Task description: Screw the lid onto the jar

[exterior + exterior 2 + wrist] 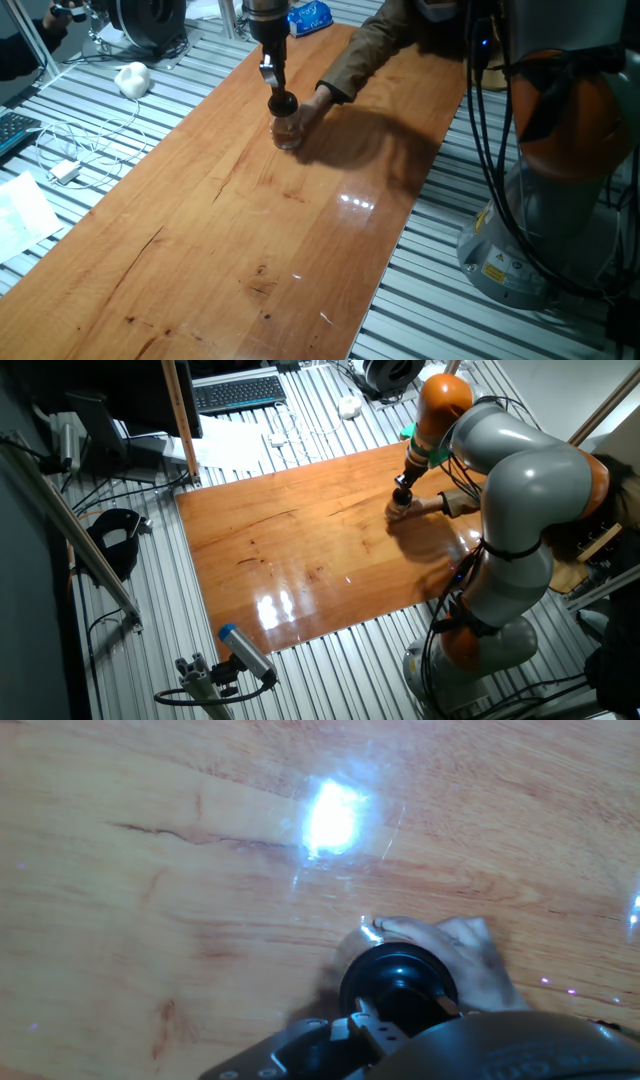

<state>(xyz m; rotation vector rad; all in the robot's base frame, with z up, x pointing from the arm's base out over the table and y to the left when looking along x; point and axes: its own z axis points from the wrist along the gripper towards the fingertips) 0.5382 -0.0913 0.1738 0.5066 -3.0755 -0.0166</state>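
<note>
You're holding the lid (284, 101) in the gripper (281, 99), fingers clenched on it, atop the jar (288, 132); a person's hand (463, 958) is steadying it. Tightness unclear, prob. still screwing.

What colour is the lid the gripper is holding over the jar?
Black. The lid shows best in the hand view, above the clear jar.

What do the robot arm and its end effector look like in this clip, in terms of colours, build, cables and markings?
The arm has bulky, rounded silver-grey links with orange bands at the joints. Black cables hang beside its grey base, which carries a small yellow warning label. The end effector is slim, dark and metallic. A person's hand in a brown sleeve is also in shot.
</note>
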